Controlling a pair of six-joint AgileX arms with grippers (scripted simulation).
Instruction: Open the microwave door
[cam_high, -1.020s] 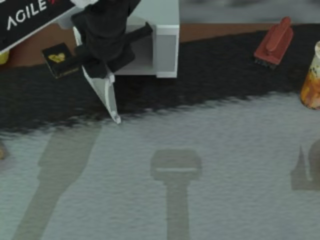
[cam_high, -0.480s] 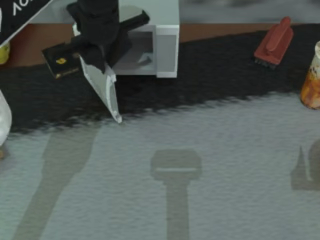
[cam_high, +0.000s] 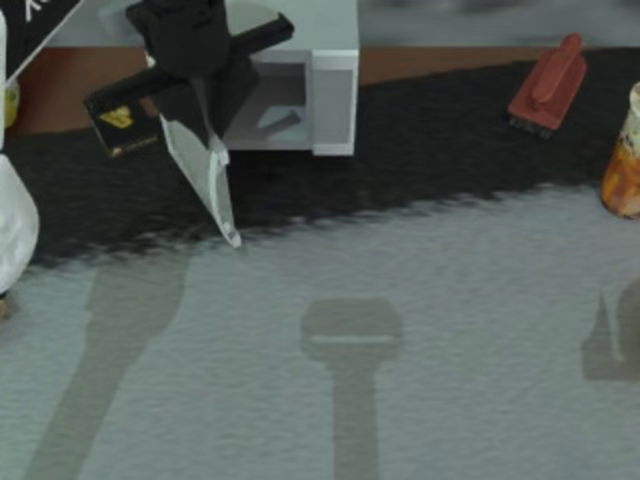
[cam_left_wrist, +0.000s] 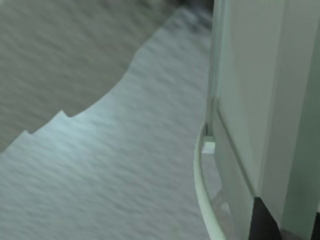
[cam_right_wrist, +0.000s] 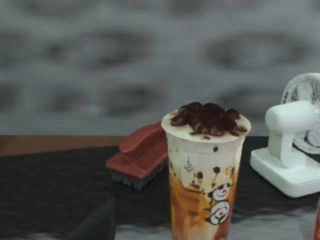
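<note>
My left hand (cam_high: 190, 105), grip state indiscernible, sits at the microwave door's (cam_high: 205, 175) hinge end; the door's long axis runs out from the microwave (cam_high: 335, 60) toward the table's near side.

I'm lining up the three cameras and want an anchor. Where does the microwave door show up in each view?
Top view: the microwave door swung open at upper left, under the left gripper.
Left wrist view: close up along the picture's right side.
Right wrist view: not in it.
Shared landmark: the door; the dark mat too.

The table (cam_high: 420, 330), grey with a dark band, carries the microwave (cam_high: 320, 70), a red brush (cam_high: 547, 85) and a drink cup (cam_high: 624, 160).
</note>
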